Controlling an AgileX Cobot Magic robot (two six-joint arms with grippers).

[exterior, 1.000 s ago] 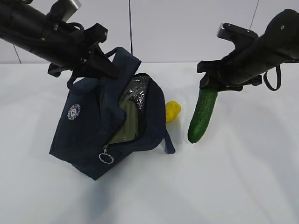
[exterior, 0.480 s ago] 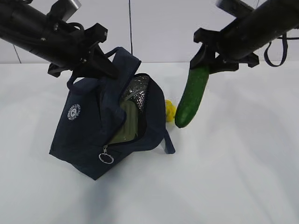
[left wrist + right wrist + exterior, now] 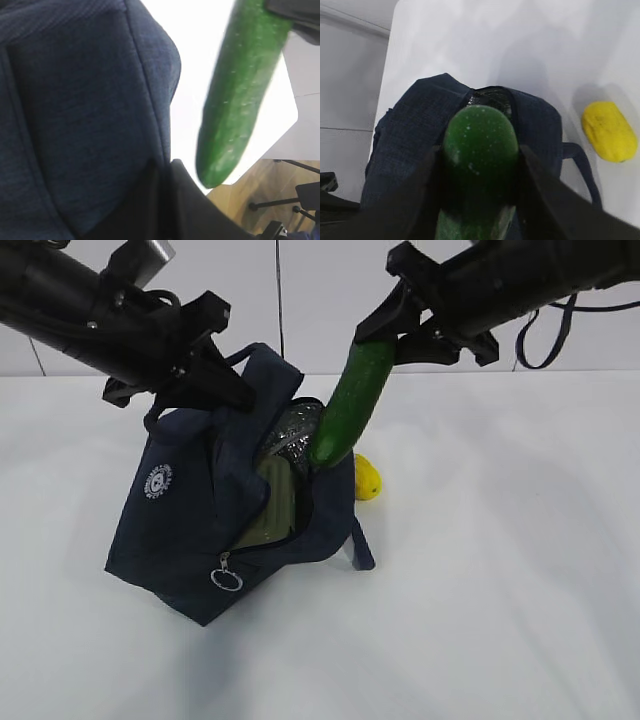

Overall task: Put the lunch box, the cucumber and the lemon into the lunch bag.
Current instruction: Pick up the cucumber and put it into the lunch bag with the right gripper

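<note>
Items number four: one lunch bag (image 3: 200, 530) with a round white logo (image 3: 158, 483), its writing unreadable, one lunch box (image 3: 272, 508) inside it, one cucumber (image 3: 350, 402), one lemon (image 3: 367, 478) beside the bag on the tabletop (image 3: 500, 570). Left gripper (image 3: 225, 385) jaws are closed on the bag's top; right gripper (image 3: 400, 335) jaws clamp the cucumber.

Cucumber (image 3: 349, 405) hanging tilted over open lunch bag (image 3: 200, 530), lunch box (image 3: 272, 508) inside, lemon (image 3: 367, 478) beside

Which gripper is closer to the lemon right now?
Right. The right gripper hangs above the lemon, holding the cucumber over the lunch bag. The left gripper grips the bag's top edge, farther away across the bag.
</note>
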